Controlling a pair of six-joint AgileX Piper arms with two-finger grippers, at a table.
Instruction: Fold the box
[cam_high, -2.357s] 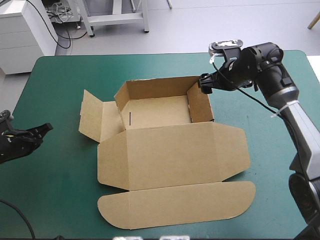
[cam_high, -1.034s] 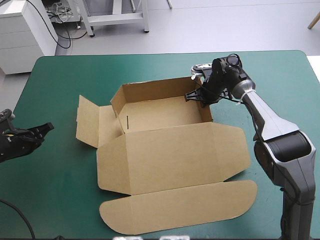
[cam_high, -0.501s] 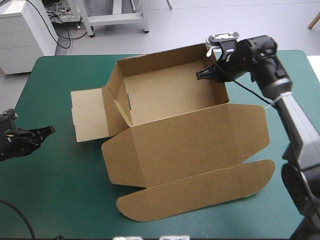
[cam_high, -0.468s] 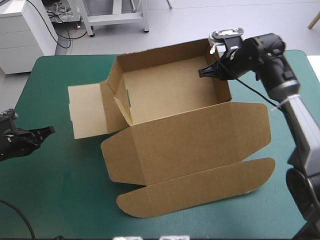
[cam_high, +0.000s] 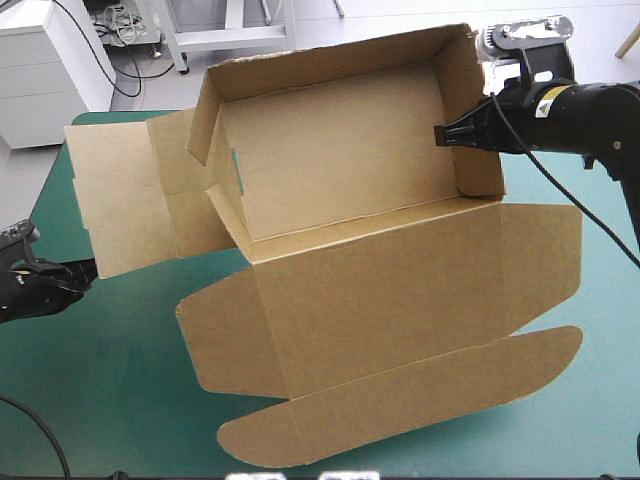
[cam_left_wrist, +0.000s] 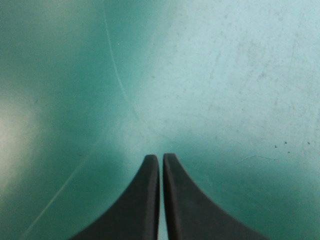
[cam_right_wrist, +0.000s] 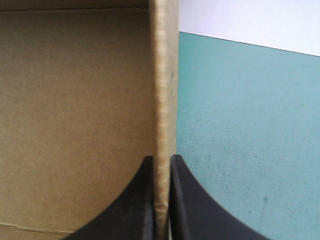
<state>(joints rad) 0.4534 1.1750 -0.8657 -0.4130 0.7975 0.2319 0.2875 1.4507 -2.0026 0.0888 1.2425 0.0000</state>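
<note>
The brown box (cam_high: 350, 170) hangs lifted and tilted above the table, its open tray facing the high camera. Its right side wall (cam_right_wrist: 164, 100) is pinched between the black fingers of my right gripper (cam_high: 447, 134), which is shut on the box (cam_right_wrist: 75, 115). The lid panel (cam_high: 390, 300) and its rounded front flap (cam_high: 400, 405) droop toward the table's front. A side flap (cam_high: 115, 195) sticks out to the left. My left gripper (cam_high: 80, 272) rests low at the table's left edge, shut and holding nothing, its fingers (cam_left_wrist: 161, 200) meeting over bare cover.
The teal-green cover (cam_high: 120, 380) shows at the front left and along the right side (cam_high: 610, 330). Beyond the table's far left corner stands a white cabinet (cam_high: 50, 60).
My right gripper has raised the box by its right wall, up and toward the right; the tray has tipped up and the lid and flaps have come off the table. The left arm has stayed put.
</note>
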